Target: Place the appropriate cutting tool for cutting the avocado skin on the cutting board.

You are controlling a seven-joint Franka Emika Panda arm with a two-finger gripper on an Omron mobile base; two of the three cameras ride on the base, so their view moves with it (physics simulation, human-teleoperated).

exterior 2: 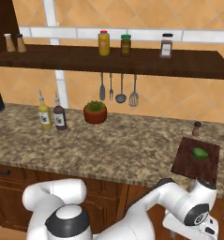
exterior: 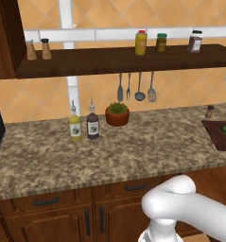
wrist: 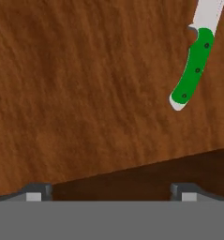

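The step in hand looks like reaching for the green-handled, steel-bladed knife (wrist: pixel 193 70), which lies on a brown wooden surface toward the hand view's upper right corner. The two-finger gripper (wrist: pixel 111 190) hangs empty, fingertips wide apart, and must next centre over the handle before closing. The flat reddish-brown wooden cutting board (exterior 2: pixel 183 161) sits at the granite counter's (exterior 2: pixel 108 150) right front edge, with the small green avocado (exterior 2: pixel 199 152) lying on it.

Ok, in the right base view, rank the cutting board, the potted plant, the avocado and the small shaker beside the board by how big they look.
Largest to smallest:
1. cutting board
2. potted plant
3. avocado
4. small shaker; the shaker stands farther back.
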